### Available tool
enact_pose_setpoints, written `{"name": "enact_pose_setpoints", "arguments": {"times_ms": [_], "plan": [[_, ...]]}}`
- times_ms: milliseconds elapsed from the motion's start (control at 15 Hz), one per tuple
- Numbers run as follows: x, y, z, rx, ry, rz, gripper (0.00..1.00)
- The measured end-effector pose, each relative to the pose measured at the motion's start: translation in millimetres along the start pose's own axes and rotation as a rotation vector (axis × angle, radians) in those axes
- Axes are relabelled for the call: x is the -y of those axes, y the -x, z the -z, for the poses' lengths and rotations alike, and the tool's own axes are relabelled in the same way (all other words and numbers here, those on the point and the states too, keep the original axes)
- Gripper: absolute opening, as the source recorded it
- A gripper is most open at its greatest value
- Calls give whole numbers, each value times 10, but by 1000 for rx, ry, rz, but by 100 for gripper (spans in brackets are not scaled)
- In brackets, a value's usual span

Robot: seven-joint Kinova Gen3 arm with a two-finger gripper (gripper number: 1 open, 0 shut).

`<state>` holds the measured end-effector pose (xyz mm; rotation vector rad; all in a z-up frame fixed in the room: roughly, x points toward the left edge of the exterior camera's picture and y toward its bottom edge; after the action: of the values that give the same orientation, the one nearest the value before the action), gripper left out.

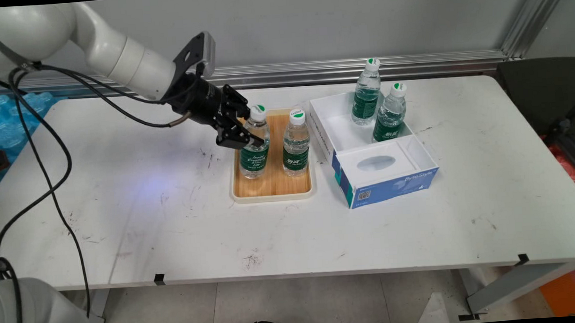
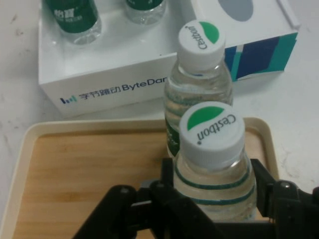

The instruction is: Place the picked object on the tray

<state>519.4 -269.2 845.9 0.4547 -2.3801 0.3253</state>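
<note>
Gripper (image 2: 212, 186) around tray's left bottle (image 1: 254, 148) — hand view: Cestbon cap.

The hand (image 1: 246, 134) straddles the left bottle (image 1: 254, 148) on the tray (image 1: 272, 195). A second bottle (image 1: 296, 146) stands just beside, then the white box (image 1: 327, 139). Left of the tray the desk (image 1: 145, 205) lies open.

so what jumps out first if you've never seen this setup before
The black tool catches the eye first, its fingers on either side of the left bottle of two standing on the wooden tray mid-table. Its twin stands beside it on the tray. To the right, a white box holds two more bottles at its far end.
</note>
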Motion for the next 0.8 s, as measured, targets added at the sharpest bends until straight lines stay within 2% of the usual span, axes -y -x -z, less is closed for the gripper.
{"name": "enact_pose_setpoints", "arguments": {"times_ms": [467, 800], "plan": [[25, 96, -151, -33, 11, -25, 0], [47, 179, -184, -37, 13, -37, 0]]}}
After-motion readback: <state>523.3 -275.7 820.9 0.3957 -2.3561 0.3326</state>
